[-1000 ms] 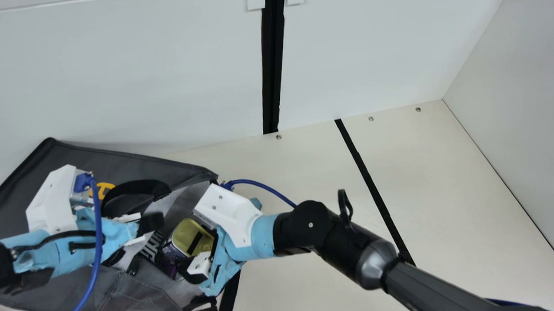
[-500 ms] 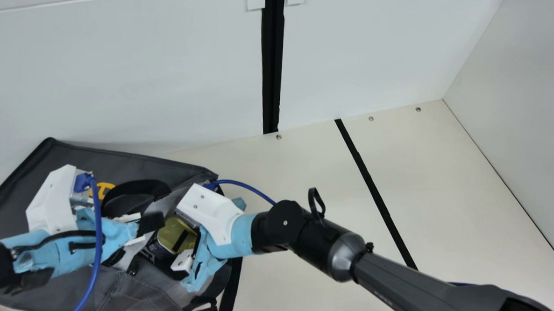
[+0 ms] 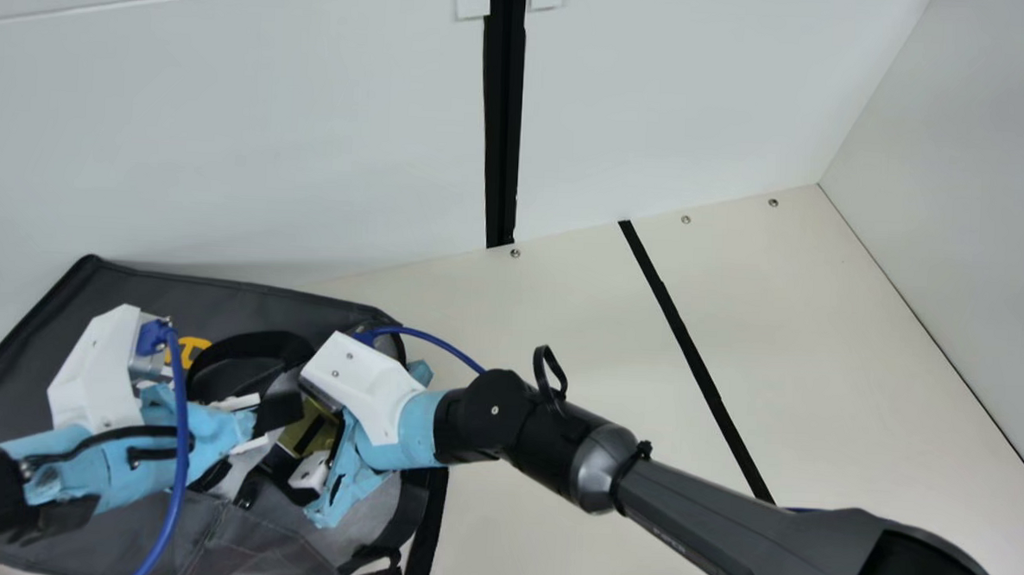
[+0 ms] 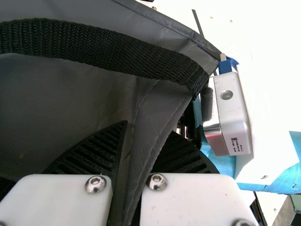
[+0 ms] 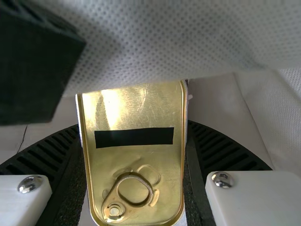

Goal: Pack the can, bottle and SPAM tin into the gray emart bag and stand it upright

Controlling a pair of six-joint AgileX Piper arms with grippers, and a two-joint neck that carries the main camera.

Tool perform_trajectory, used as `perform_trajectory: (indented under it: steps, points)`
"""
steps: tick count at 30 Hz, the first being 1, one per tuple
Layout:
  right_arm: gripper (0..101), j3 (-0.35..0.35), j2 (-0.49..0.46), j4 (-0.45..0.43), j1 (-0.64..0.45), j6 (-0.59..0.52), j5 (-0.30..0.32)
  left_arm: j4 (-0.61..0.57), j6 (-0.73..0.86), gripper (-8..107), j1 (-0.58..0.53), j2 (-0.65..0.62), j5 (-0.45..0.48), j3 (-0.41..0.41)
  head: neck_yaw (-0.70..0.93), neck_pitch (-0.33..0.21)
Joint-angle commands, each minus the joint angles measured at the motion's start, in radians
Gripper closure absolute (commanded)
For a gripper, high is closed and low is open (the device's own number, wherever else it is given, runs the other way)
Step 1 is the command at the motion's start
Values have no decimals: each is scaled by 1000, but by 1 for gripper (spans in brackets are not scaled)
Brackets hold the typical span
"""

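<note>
Reaching in from 4 o'clock in the main view, the right arm [image 3: 692, 511] slants down, its tool [image 5: 134, 141] clamped across the SPAM tin [image 5: 136, 108]. The tin has moved toward 8 o'clock, deeper into the gray bag [image 3: 268, 532], so packing seems well advanced; beyond, the left tool [image 4: 141, 150] pinches the bag's side.

The gold-topped, round-cornered SPAM tin [image 5: 101, 169] sits inside the open, slumped gray emart bag [image 3: 162, 288].
</note>
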Motion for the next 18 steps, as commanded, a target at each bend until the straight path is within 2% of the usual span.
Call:
perform_trajectory:
  steps: [1, 18]
  points:
    - [85, -2, 2, 4, 2, 2, -5, 0, 0, 107, 0, 0, 0, 0, -1, -23]
    - [28, -10, -4, 18, -1, 4, -6, 0, 0, 107, 0, 0, 0, 0, -1, -23]
